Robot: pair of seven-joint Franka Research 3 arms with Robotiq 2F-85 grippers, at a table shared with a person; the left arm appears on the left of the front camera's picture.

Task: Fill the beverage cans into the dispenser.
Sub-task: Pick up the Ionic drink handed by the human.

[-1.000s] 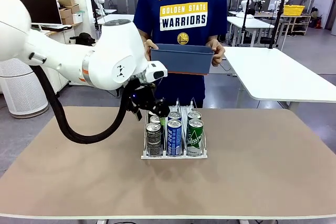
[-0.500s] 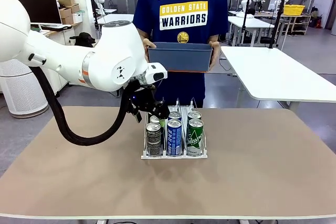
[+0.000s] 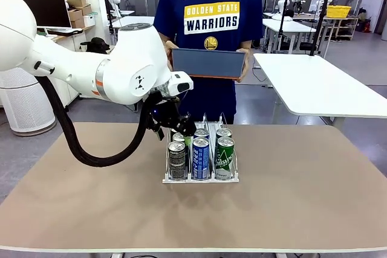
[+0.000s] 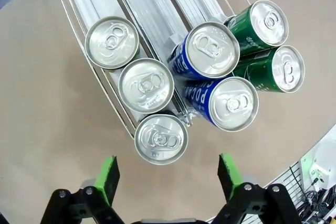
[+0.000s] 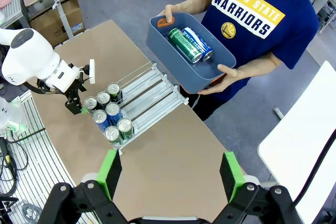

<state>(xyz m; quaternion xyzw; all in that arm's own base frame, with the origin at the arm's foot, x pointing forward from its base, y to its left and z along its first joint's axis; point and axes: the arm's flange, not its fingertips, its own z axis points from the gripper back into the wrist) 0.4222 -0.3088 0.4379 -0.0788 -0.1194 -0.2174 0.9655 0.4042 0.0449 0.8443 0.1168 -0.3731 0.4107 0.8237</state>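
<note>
Shiny metal cans (image 4: pixel 146 85), clear plastic dispenser (image 4: pixel 137 4)

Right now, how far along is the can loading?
Seven cans sit in the dispenser: three dark, two blue, two green. Nothing is in hand; the left gripper, open, hovers by the dark lane, and the right gripper is open. Remaining: a green can and a blue can in the tub the person holds.

Front cam faced person (image 3: pixel 208 22) across table (image 3: pixel 302 209); left wrist close above cans (image 4: pixel 146 85); right wrist high, seemingly overhead; all shared dispenser (image 5: pixel 148 91).
</note>
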